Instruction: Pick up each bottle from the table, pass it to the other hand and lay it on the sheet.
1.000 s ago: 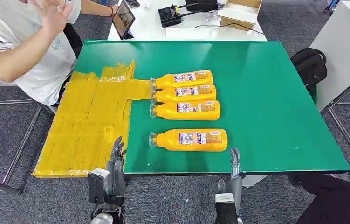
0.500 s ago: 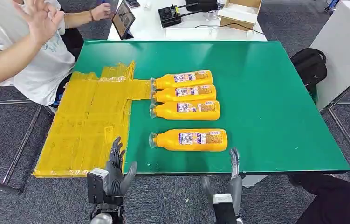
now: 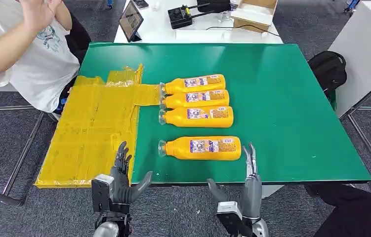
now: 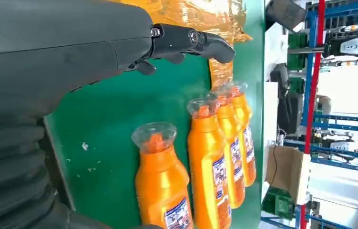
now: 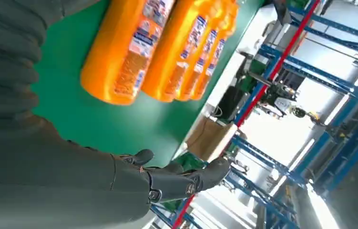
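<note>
We see 4 bottles lying on green worktop: 3 bottles side by side just beside yellow sheet, nearest bottle apart. Left hand and right hand at near edge, fingers spread wide, holding nothing.

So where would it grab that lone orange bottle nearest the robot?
Probably around the labelled middle of the nearest bottle, coming down from above with the right hand. It lies on its side, cap toward the yellow sheet, apart from the other three, so fingers can close across its round body.
</note>
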